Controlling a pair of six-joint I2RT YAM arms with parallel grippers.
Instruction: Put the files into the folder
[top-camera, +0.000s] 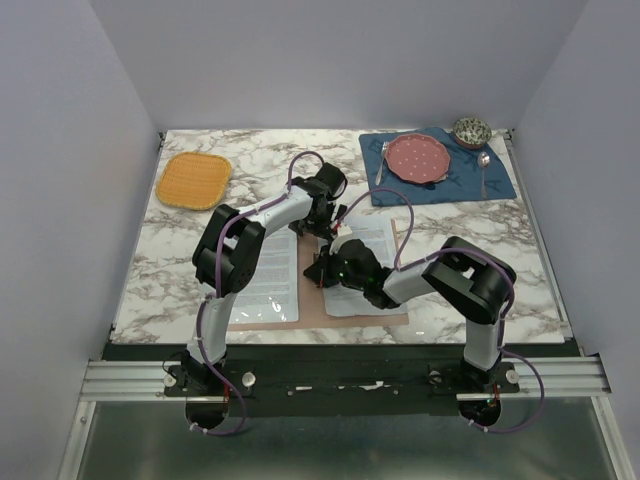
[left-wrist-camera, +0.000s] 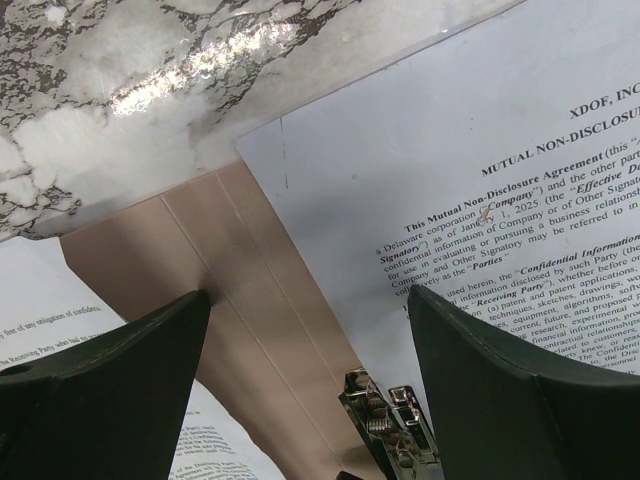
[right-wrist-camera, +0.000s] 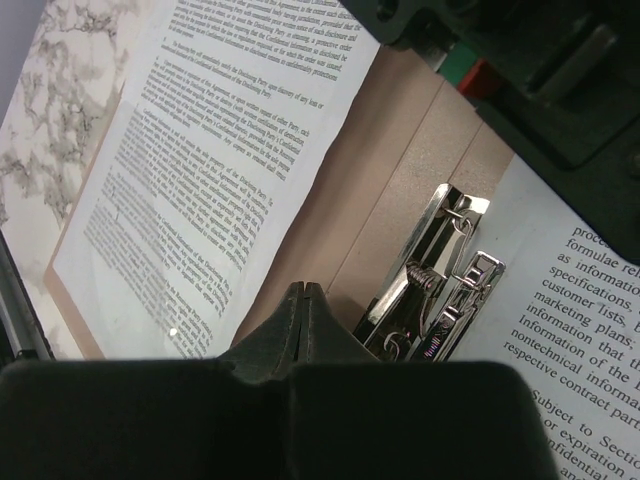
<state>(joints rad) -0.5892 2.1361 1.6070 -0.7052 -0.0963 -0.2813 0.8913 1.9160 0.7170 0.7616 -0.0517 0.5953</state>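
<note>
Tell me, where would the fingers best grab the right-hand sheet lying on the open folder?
Probably the far inner corner of the right-hand sheet, which pokes past the far edge of the folder onto the marble table. The sheet lies flat, so a pinch from straight above finds nothing to close on; come low from the far side and slip under that corner.

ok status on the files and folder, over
left gripper open over the folder spine. right gripper shut beside the metal clip. left sheet and right sheet on the open folder, right one past its far edge. nothing blocking.
</note>
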